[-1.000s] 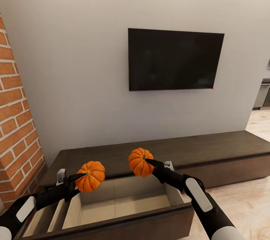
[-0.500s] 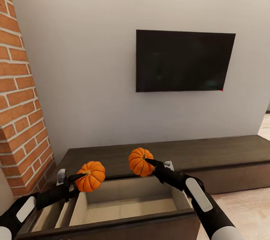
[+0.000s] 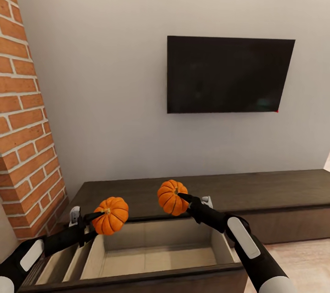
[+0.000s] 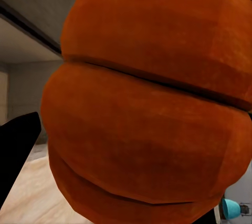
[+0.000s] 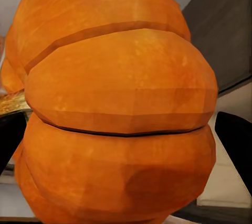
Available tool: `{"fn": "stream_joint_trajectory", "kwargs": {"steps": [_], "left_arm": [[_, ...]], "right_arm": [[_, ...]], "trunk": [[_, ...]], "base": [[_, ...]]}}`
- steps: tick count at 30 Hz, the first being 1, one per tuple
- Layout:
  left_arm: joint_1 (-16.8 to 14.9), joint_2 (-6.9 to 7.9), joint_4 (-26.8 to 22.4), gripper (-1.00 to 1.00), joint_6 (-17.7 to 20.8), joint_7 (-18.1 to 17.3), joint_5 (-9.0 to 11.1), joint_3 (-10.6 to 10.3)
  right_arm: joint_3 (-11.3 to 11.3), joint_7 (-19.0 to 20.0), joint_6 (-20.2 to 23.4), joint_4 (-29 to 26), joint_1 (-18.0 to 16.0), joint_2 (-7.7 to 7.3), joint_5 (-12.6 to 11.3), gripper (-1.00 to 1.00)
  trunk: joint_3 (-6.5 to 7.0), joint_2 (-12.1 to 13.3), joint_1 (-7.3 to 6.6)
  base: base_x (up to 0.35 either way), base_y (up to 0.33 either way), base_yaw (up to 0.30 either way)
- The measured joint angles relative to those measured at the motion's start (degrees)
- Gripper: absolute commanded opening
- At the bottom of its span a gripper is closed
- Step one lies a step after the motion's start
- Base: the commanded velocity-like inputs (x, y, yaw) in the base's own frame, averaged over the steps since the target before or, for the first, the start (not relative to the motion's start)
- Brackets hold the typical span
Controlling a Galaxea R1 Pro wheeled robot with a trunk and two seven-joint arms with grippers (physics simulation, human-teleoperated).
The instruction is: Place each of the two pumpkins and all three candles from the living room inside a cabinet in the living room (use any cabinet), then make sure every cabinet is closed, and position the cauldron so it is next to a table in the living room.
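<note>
While both arms are raised over the open drawer, each set of jaws is seen pinched onto a pumpkin. The left gripper (image 3: pixel 94 216) is closed on the left pumpkin (image 3: pixel 110 215) at its stem side, and that fruit is held above the drawer's left part; in the left wrist view its ribbed orange skin (image 4: pixel 147 103) is pressed close against a black finger (image 4: pixel 18 156). The right gripper (image 3: pixel 184 199) is clamped on the right pumpkin (image 3: pixel 172 197), which is carried slightly higher, over the drawer's rear edge; in the right wrist view its faceted segments (image 5: pixel 115 108) are flanked by dark fingers (image 5: pixel 236 140). Both forearms, black with white panels, are stretched forward and angled inward. The cabinet (image 3: pixel 275 192), a long, low dark-brown wooden unit, is set against a plain grey wall, and its pulled-out drawer (image 3: pixel 156 256) is lined in pale beige with a divider at the left. A flat black television (image 3: pixel 229 74) is mounted above, and a red brick wall (image 3: pixel 23 137) is seen at the left.
</note>
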Motion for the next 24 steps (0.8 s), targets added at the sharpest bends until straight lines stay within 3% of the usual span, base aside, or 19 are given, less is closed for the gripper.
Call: {"fn": "stream_joint_trajectory", "kwargs": {"steps": [19,24], "left_arm": [[0.0,0.06,0.0,-1.0,0.0,0.0,0.0,0.0],[0.0,0.03,-0.1,-1.0,0.0,0.1,-0.1,-0.2]], "right_arm": [[0.0,0.1,0.0,0.1,0.0,0.14,0.0,-1.0],[0.2,-1.7,0.4,0.3,0.0,0.27,0.1,-1.0]], "trunk": [[0.0,0.0,0.0],[0.0,0.0,0.01]], "base": [[0.08,-0.011,0.0],[0.004,-0.001,0.0]]}}
